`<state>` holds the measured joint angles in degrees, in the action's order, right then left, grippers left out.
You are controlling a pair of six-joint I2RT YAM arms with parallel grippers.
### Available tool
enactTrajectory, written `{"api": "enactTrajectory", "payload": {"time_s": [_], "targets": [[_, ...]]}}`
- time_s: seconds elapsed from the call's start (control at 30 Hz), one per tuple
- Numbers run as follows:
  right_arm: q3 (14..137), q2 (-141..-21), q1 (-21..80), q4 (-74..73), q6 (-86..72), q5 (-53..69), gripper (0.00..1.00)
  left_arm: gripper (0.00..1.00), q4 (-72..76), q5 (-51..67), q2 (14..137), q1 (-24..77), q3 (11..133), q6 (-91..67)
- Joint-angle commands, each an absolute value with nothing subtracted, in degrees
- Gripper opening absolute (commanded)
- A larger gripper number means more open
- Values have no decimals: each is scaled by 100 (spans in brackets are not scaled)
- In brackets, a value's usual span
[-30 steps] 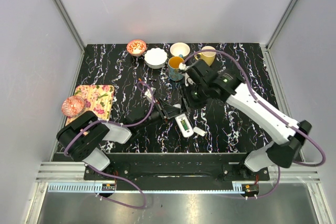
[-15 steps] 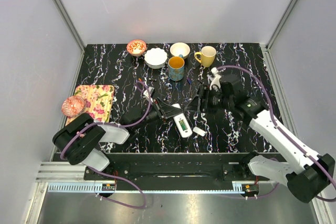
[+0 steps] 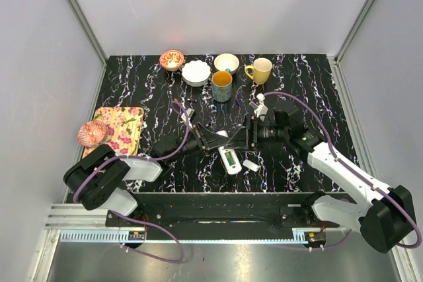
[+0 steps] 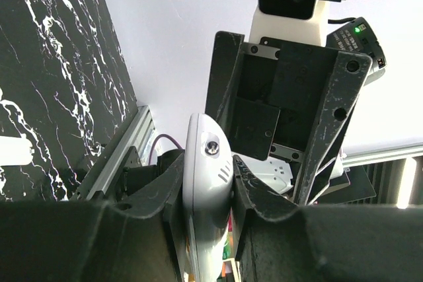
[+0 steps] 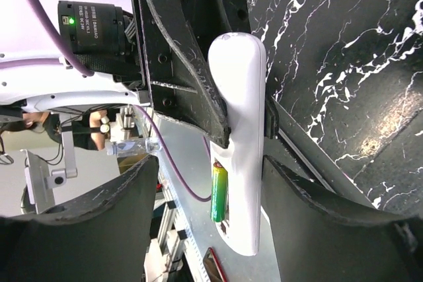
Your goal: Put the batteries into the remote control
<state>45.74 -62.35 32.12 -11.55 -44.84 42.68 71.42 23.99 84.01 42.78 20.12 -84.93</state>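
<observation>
1. Just brought the black two-finger right hand [image 3: 246, 135] in to 2 o'clock of the slim white plastic remote control [image 3: 230, 159], fingers spread wide, the remote control between them.
2. Keeps that remote control pinched edge-on in the black left hand [image 4: 208, 173], toward 6 o'clock of the black white-veined marble-pattern surface [image 3: 132, 87].
3. Shows one green cylindrical battery [image 5: 219, 193] already seated in the dark slot; cannot tell whether a second bay is filled, hidden as it is behind the casing's edge.
4. Suggests, for the task, a two-handed step: likely pressing the cell home, or dealing with the small white rectangular plastic piece [image 3: 250, 164] lying just beside the remote control at 4 o'clock.
5. Against a second ago: had the right hand up at 12 o'clock by the blue ceramic mug [image 3: 222, 86]; half a second ago, stood off at 3 o'clock, not yet this close. Finds the left hand and remote control hardly shifted.
</observation>
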Motion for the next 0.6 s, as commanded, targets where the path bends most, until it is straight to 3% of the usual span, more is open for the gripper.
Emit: {"api": "enactTrajectory", "payload": {"time_s": [0.0, 0.57], "targets": [[4430, -6302, 3199, -466, -4772, 4869, 68, 0, 9536, 2479, 8227, 4263, 2224, -8569], [4069, -6346, 3208, -343, -5027, 5388, 65, 0, 9536, 2461, 8112, 4237, 2180, -8534]]}}
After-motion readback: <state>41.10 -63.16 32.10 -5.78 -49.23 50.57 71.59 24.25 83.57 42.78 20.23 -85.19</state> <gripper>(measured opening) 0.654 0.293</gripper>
